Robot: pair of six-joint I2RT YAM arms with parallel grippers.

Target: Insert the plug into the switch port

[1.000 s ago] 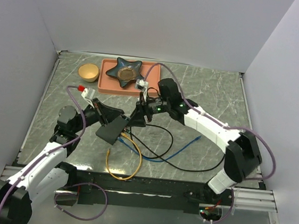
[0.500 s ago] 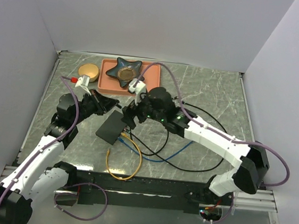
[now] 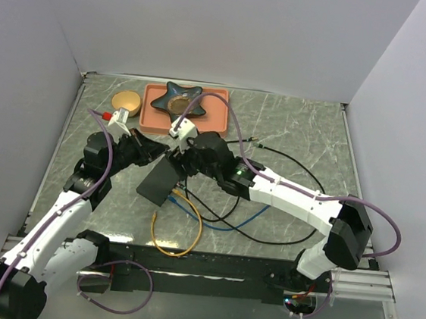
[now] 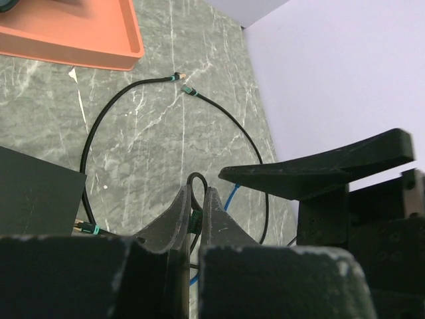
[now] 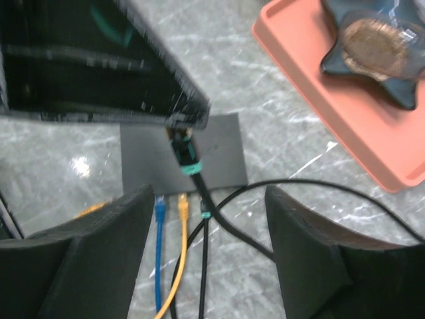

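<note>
The left gripper (image 4: 194, 194) is pressed tight together, pinching the plug (image 4: 194, 221) by its head end, with the black cord looping out just past the tips. From the right wrist, that plug (image 5: 187, 154) hangs below the left gripper's tip with its cord trailing back toward the camera. It sits over the top face of the switch (image 5: 222, 143); I cannot tell whether it touches.

The right gripper (image 5: 209, 193) is spread wide with nothing between its fingers, hovering just beside the left one, above the switch's cable side.

The switch (image 3: 159, 183) lies flat on the desk (image 3: 300, 130) between the two arms, directly below both grippers. Its long axis runs roughly far to near, leaning left at the near end. Its cabled side faces near-right, toward the right arm.

Three leads are seated there side by side: a blue cable (image 5: 158, 249), a yellow cable (image 5: 178, 256) and a black cable (image 5: 202, 266). They sprawl in loops across the desk in front of that side, crowding the approach.

Farther back sits a pink tray (image 3: 215, 106) holding a star-shaped dish (image 3: 179, 101), with a small bowl (image 3: 126, 103) to its left, apart from the switch.
</note>
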